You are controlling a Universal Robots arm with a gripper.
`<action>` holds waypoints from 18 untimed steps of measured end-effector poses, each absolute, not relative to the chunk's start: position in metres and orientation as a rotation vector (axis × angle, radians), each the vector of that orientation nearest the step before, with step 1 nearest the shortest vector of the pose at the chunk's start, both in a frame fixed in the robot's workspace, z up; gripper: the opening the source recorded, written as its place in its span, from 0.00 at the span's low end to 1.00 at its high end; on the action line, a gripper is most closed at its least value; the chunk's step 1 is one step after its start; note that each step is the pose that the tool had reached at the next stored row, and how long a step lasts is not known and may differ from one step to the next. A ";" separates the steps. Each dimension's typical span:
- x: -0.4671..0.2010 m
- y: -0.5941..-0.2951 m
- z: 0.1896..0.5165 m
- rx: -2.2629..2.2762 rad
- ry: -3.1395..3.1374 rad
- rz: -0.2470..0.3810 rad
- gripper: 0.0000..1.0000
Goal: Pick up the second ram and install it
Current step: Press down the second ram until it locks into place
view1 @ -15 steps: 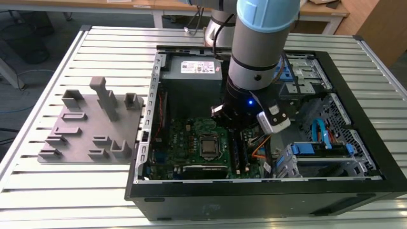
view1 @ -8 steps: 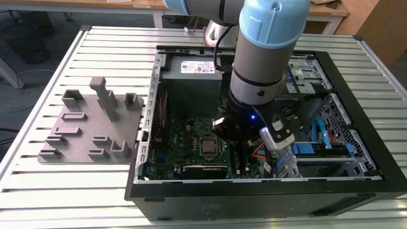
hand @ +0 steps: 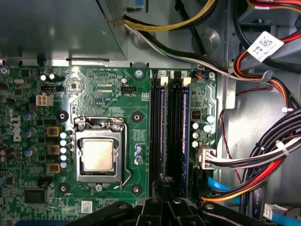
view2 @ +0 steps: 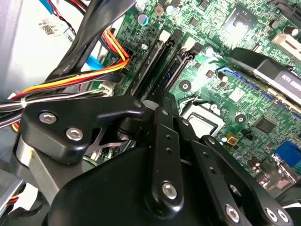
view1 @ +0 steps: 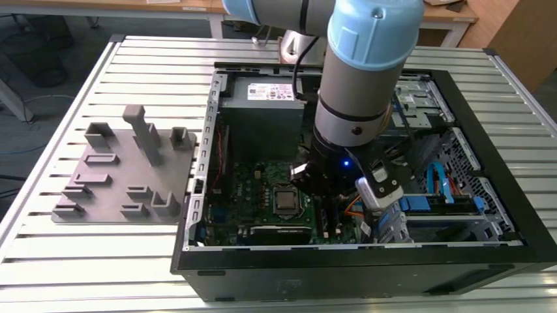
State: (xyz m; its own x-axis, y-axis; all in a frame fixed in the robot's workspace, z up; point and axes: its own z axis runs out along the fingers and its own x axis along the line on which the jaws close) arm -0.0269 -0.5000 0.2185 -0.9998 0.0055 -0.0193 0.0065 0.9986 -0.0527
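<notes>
Right now your gripper (view1: 324, 175) is down inside the computer case (view1: 487, 254), directly over the memory slots (hand: 171, 136) just beside the processor socket (hand: 99, 153). I can't make out the second ram, but the jaws are shut. The slots' long axis runs straight away from the gripper in the first wrist view

1. Arm (view1: 353, 98): silver-grey tube segments with pale blue joint caps.
2. Wrist: black section showing a small blue light.
3. Gripper (view2: 162, 106): glossy black linkages fastened by round silver screws.
</notes>
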 end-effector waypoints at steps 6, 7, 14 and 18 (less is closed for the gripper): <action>-0.027 -0.500 0.216 0.009 3.122 -0.081 0.10; -0.027 -0.499 0.218 0.009 3.122 -0.077 0.10; -0.027 -0.489 0.226 0.009 3.122 -0.080 0.10; -0.027 -0.473 0.226 0.009 3.122 -0.080 0.10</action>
